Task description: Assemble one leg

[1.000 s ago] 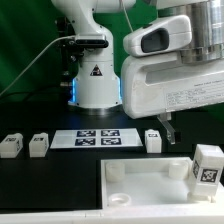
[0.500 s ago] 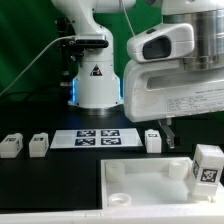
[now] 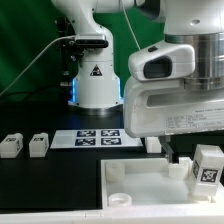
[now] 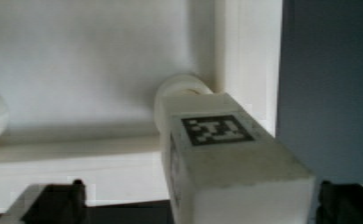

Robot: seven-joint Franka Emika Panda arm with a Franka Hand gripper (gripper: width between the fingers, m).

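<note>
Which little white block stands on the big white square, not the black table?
The leg at the exterior view's right, upright on the big white piece's corner. The two legs at that view's left sit on the black table.

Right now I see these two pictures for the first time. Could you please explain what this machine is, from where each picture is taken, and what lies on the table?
The machine is a white robot arm fixed on a dark table. Its two-finger gripper hangs under the big white housing. One picture comes from a camera standing off the arm. The other comes from a camera on the wrist, looking past the dark fingertips.

On the table lie small white plastic blocks with black-and-white tags, the legs, a thin flat white marker board and a large flat white square piece. The wrist view shows one leg close up. The gripper is open and holds nothing.
</note>
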